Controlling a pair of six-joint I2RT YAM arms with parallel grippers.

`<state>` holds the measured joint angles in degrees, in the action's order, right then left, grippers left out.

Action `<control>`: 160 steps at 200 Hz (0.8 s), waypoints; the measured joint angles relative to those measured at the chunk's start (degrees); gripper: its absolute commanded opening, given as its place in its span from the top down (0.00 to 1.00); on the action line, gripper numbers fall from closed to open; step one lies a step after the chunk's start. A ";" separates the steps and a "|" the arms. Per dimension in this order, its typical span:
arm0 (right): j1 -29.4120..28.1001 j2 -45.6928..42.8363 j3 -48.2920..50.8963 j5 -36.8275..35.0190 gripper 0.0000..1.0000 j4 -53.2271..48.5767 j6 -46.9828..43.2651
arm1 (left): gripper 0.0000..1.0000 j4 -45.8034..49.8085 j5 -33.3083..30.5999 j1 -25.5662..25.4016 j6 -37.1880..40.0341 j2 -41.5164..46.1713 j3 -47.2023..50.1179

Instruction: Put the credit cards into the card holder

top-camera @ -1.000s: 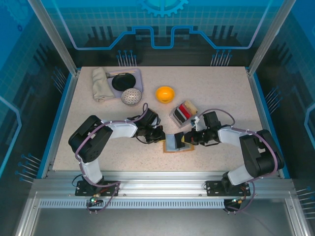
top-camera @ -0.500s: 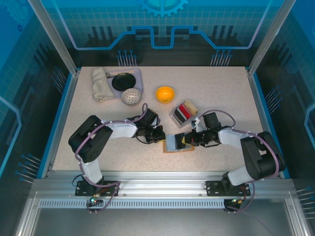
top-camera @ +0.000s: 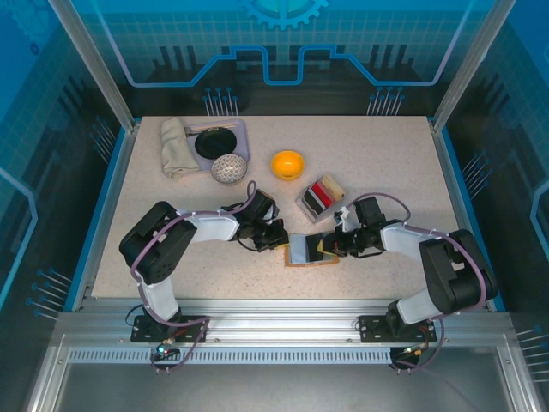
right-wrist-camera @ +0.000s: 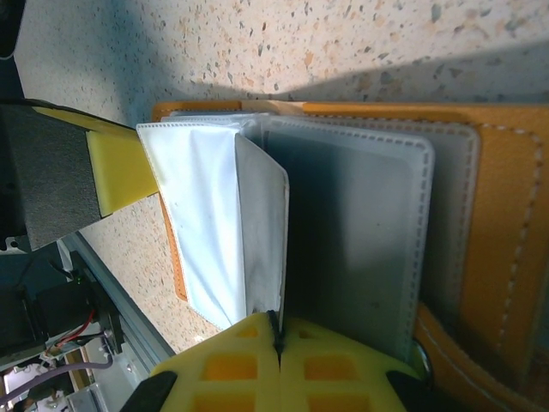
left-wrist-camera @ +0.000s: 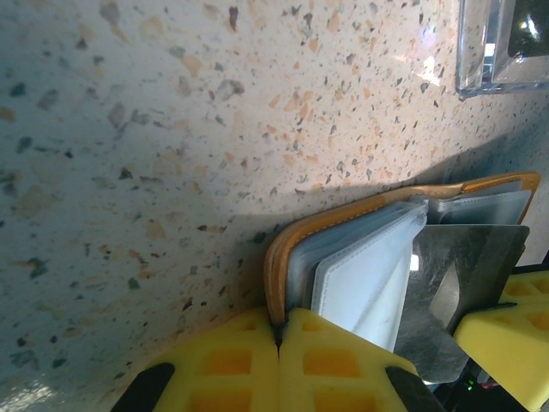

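Pinching the holder from both sides: left hand clenched on its orange cover edge, right hand clenched on a pale inner leaf. Holder lies open on the tabletop between them, long axis left-right. Cards wait in the tray just behind, nearer the right hand.

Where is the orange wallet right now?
In the top view the wallet lies open at the front middle of the table, between the left gripper and right gripper, in front of the grey tray.
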<state>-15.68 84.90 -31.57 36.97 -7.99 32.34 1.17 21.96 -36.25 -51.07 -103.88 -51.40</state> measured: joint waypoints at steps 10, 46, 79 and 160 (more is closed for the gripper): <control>-0.02 0.31 0.00 0.31 1.00 0.13 0.00 | 1.00 -0.02 0.00 0.00 0.00 0.00 0.02; -0.20 1.79 -0.61 1.66 1.00 0.83 0.48 | 1.00 -0.04 0.00 0.00 0.00 0.00 0.02; -0.94 3.21 -1.05 2.10 0.99 1.53 1.55 | 1.00 0.00 0.02 0.00 0.00 0.00 0.02; 0.52 0.74 -3.82 0.37 1.00 -6.62 -2.45 | 1.00 -0.85 0.02 0.09 -0.02 0.26 0.68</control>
<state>-15.16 85.65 -35.40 37.34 -14.61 29.89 0.32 21.98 -36.16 -51.09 -103.61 -50.72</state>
